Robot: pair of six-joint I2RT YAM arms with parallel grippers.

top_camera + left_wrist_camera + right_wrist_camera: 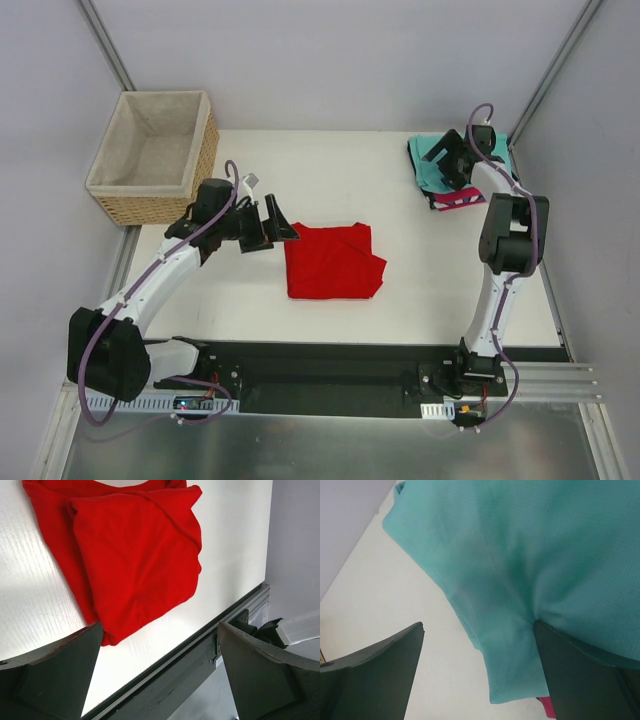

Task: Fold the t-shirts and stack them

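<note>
On the white surface (440,270) we find the red t-shirt (333,262) folded at centre, not yet stacked; the stack (420,172) (teal over pink) sits far right. The left pincer (278,232) gapes beside the red one, and the right pincer (479,624) gapes over the teal.

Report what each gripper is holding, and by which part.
Nothing is held. The left gripper is open beside the red t-shirt; the right gripper is open over the teal t-shirt.

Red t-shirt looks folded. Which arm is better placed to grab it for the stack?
Left, likely. The left gripper is open at the left edge of the red t-shirt. The right gripper is open too, but over the teal t-shirt at the far-right corner, away from the red one.
</note>
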